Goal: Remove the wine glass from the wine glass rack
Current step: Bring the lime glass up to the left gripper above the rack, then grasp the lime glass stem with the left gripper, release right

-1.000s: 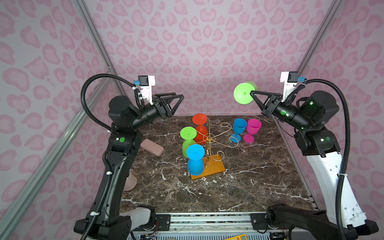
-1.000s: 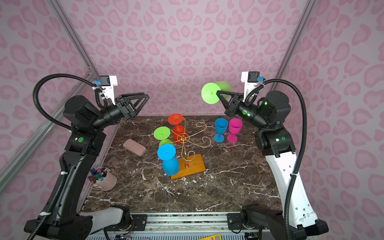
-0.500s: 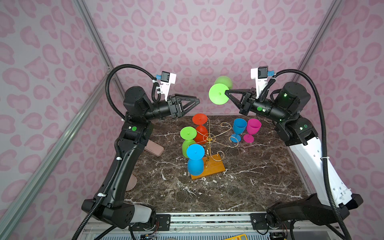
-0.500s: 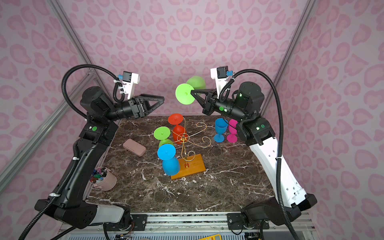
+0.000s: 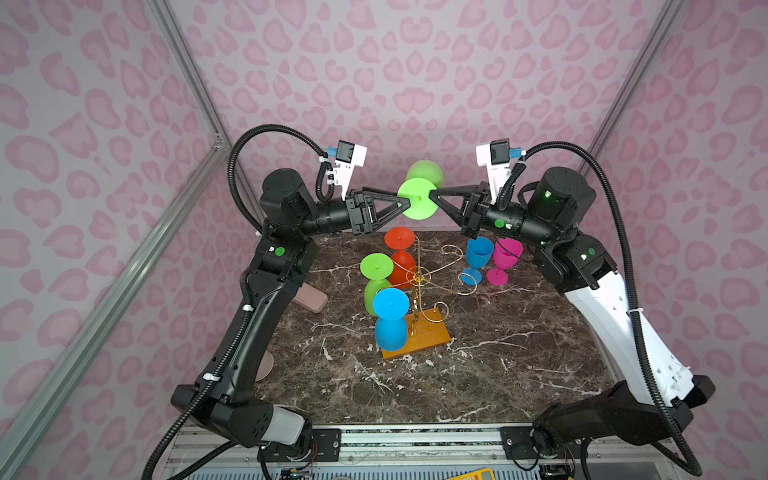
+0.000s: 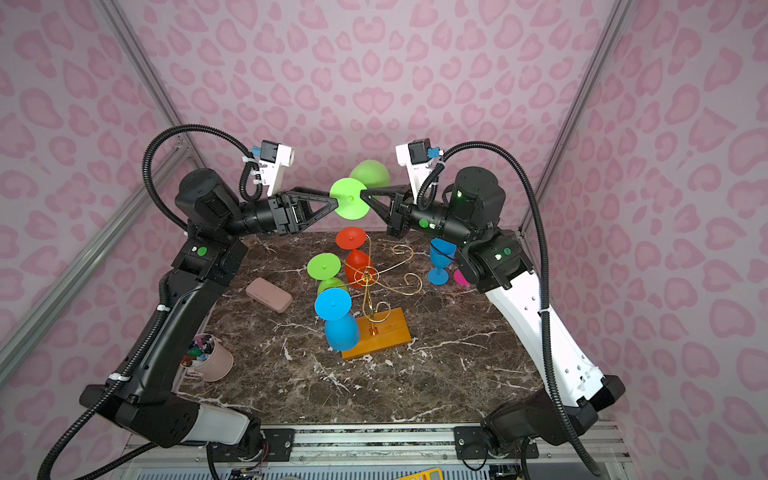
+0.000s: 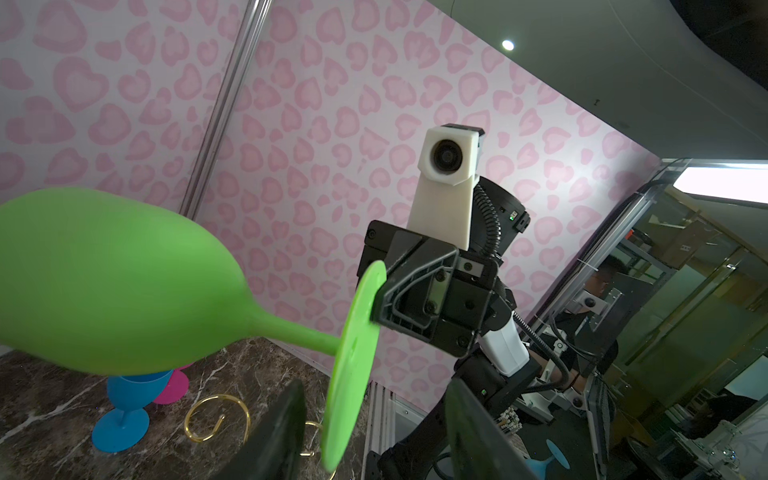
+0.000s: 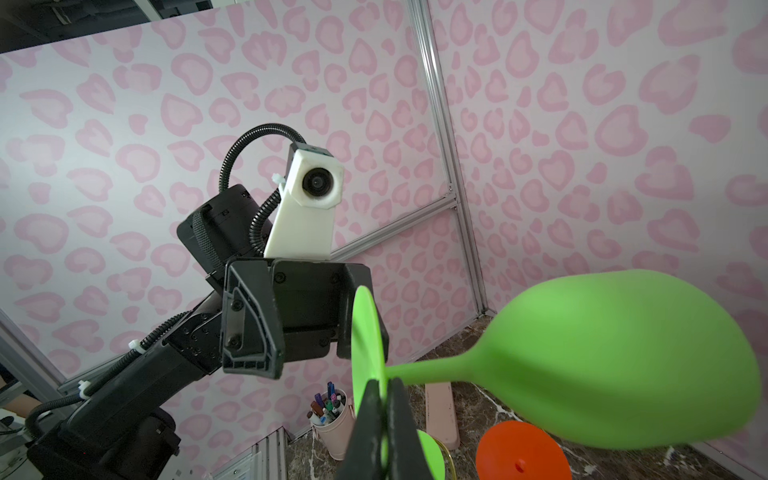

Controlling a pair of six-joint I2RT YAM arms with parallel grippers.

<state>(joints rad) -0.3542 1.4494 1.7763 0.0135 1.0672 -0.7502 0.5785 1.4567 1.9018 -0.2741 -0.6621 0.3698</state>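
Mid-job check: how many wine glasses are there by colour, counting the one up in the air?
Green: 2, the raised green glass in the right claw and the hung green glass on the rack
Blue: 2, the hung blue glass and the standing blue glass on the table
Red: 1, the hung red glass
Magenta: 1, the standing magenta glass
Total: 6

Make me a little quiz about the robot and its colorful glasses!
1. True or false: the right gripper is shut on the raised green glass's foot.
2. How many glasses hang on the wine glass rack?
3. Which stands beside the standing blue glass? A. pink glass B. yellow glass C. black glass
Key: 1 true; 2 three: red glass, hanging green glass, hanging blue glass; 3 A.
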